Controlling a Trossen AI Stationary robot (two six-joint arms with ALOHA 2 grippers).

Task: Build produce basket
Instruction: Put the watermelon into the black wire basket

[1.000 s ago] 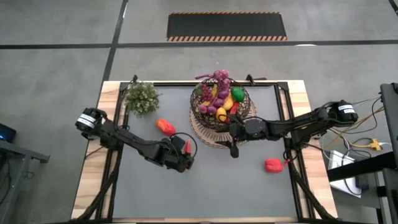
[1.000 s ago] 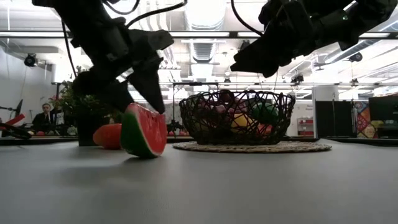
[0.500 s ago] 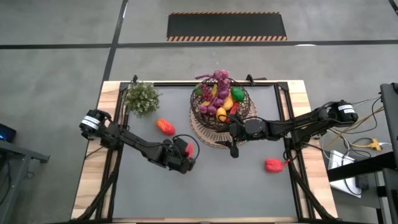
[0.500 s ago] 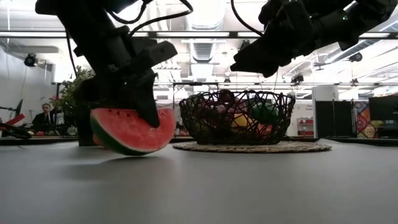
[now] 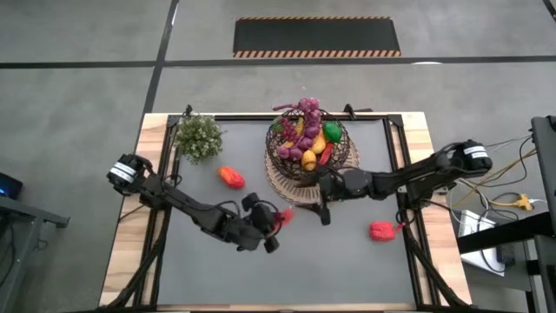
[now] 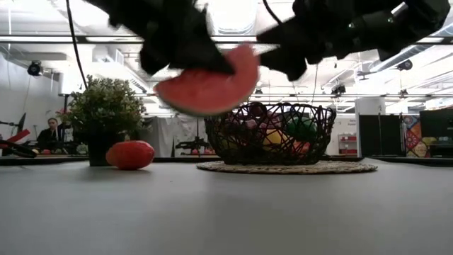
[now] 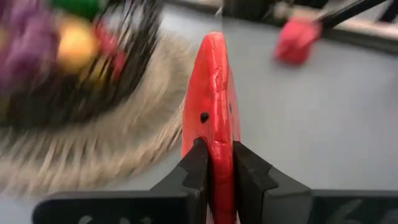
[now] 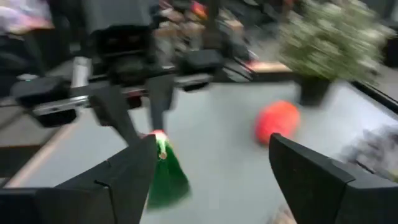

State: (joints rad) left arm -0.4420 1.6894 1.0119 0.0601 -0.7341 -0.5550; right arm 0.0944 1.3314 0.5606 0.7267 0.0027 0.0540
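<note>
Nearest the front edge, left gripper (image 7: 219, 163) pinches a watermelon slice (image 7: 212, 106) edge-on between its two fingers; in the low view the slice (image 6: 207, 83) hangs clear of the gray tabletop (image 6: 226, 212), rind side down, red face showing. From above, that gripper (image 5: 271, 231) sits mid-table, in front of the basket and to its left, with the slice's red tip (image 5: 282, 216) pointing toward the basket. A red pepper (image 5: 380, 230) lies alone on the table off to the right, near the right arm's elbow. Right gripper (image 5: 323, 204) hovers just in front of the mat (image 5: 280, 184), fingers spread wide and holding nothing; its wrist view looks across at the held slice (image 8: 165, 173) and the other arm. Farther back, an orange-red fruit (image 5: 230, 176) rests on the table left of the basket. The basket (image 5: 340, 155) stands on the round woven mat at the table's far middle, filled with grapes (image 5: 306, 108), a banana-yellow piece (image 5: 308, 160), a green fruit (image 5: 332, 132) and red bits. A leafy potted plant (image 5: 198, 136) stands at the far left corner. In the low view, a seated person (image 6: 50, 132) shows far behind the table, left side.
</note>
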